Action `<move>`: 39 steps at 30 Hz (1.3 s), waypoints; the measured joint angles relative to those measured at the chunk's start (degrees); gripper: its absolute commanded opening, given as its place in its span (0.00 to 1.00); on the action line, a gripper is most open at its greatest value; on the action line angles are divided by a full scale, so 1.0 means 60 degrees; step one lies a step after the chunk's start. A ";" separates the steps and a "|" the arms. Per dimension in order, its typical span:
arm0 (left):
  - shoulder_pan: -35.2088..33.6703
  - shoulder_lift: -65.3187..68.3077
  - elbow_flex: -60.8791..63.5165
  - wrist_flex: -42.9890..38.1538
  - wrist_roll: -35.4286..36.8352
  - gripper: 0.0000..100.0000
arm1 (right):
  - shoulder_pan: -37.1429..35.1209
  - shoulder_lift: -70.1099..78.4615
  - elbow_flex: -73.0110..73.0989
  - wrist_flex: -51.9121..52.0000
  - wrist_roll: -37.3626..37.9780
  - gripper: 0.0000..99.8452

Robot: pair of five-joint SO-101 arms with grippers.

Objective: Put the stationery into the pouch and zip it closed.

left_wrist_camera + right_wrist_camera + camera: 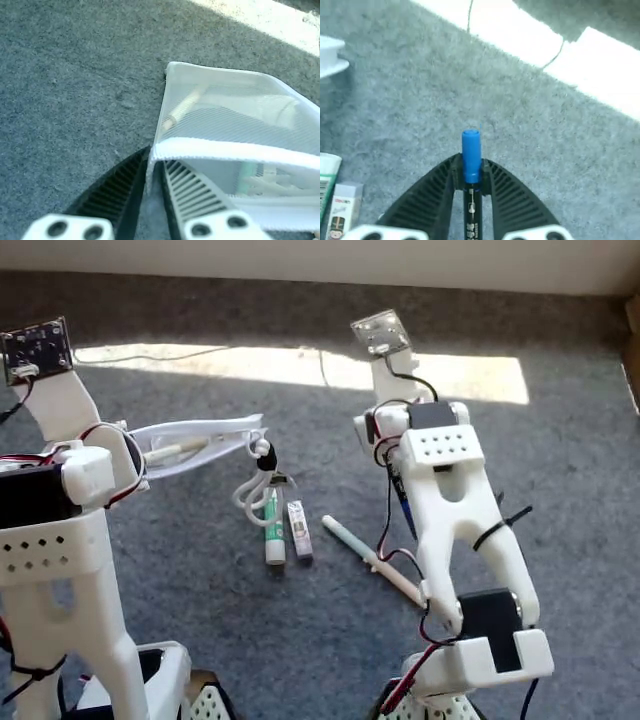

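The white mesh pouch (200,444) hangs open above the grey carpet, with a pale pen (183,107) showing through its mesh. My left gripper (153,170) is shut on the pouch's (235,125) zip-edge corner. My right gripper (471,175) is shut on a blue pen (471,155), held above the carpet to the right of the loose items; the pen's dark barrel (403,502) shows under the arm. On the carpet lie a green-and-white tube (272,525), a small eraser (299,530) and a white pen (370,558).
A white cord with a dark bead (260,475) trails from the pouch's right end toward the tube. A sunlit strip and a thin cable (322,365) cross the carpet at the back. The eraser (342,212) and tube (327,175) lie beside the right gripper.
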 measured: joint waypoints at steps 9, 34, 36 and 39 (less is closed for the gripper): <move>0.0000 0.0000 0.0000 0.0000 0.0000 0.01 | 0.0000 -0.2271 0.0615 0.0015 -0.1333 0.01; 0.0000 0.0000 0.0000 0.0000 0.0000 0.01 | -0.2374 -0.7575 0.1582 -0.1114 -0.3897 0.01; 0.0000 0.0000 0.0000 0.0000 0.0000 0.01 | -0.2696 -0.7971 0.1993 -0.1685 -0.3897 0.01; 0.0000 0.0000 0.0000 0.0000 0.0000 0.01 | -0.3121 -0.8557 0.2681 -0.2623 -0.3897 0.00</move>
